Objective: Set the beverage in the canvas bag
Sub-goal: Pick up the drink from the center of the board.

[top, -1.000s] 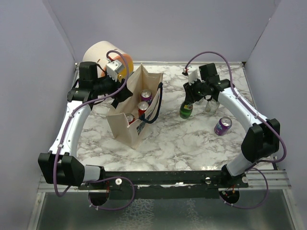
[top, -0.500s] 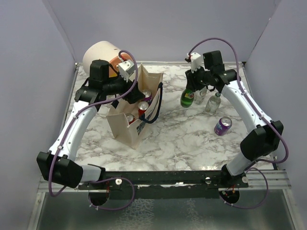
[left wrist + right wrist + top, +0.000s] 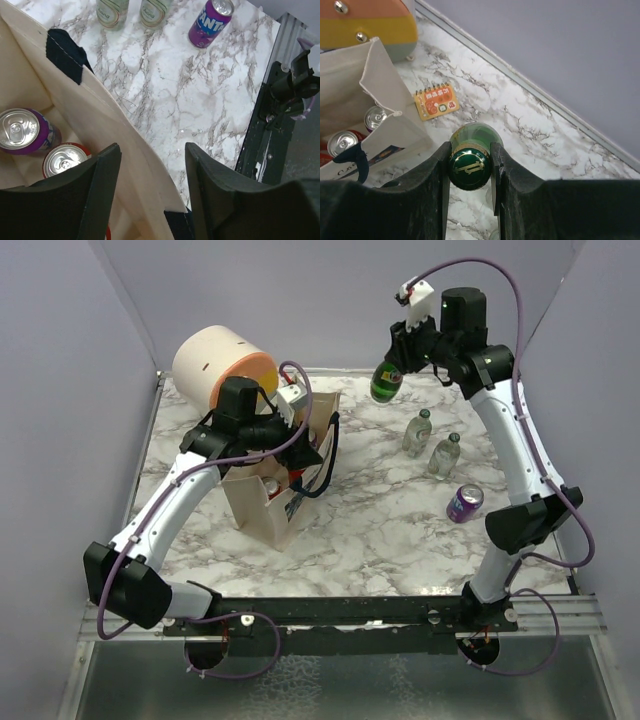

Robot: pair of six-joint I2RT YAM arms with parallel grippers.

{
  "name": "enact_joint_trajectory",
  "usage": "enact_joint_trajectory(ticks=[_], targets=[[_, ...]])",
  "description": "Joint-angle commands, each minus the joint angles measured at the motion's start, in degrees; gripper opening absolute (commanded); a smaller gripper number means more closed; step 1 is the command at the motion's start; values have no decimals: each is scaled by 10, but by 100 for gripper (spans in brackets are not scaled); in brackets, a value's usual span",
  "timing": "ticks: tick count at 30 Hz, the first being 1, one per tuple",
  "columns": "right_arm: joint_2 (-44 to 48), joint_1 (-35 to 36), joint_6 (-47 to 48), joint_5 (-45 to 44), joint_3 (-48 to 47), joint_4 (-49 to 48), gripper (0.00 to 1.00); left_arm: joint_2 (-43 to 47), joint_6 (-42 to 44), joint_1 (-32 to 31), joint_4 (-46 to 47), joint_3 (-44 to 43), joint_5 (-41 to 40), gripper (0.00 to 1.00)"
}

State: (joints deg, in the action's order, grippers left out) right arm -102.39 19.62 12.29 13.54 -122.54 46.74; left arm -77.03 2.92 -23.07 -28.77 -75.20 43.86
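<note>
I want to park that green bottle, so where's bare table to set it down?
Barest: the marble table between the bag and purple can, down to the near edge. Crowded: by the two small bottles, and the far left corner with drum and bag.

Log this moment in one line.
right jaws: shut on green bottle, aloft | left jaws: open astride bag rim | bag holds cans

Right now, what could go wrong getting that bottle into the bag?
The right jaws pinch the bottle only at its cap, so it may swing or slip. Cans already sit in the bag; the bottle could land on them and tip. The left jaws straddle the bag's wall loosely, so it may sag.
</note>
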Motion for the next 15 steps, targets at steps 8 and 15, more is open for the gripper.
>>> enact_joint_trajectory(ticks=[8,15], targets=[[8,69,31,-1,-130,-48,1,2,40,-25,-21,22,23,32],[11,100,19,2,-147,-79,1,-3,56,-41,-38,16,32,20]])
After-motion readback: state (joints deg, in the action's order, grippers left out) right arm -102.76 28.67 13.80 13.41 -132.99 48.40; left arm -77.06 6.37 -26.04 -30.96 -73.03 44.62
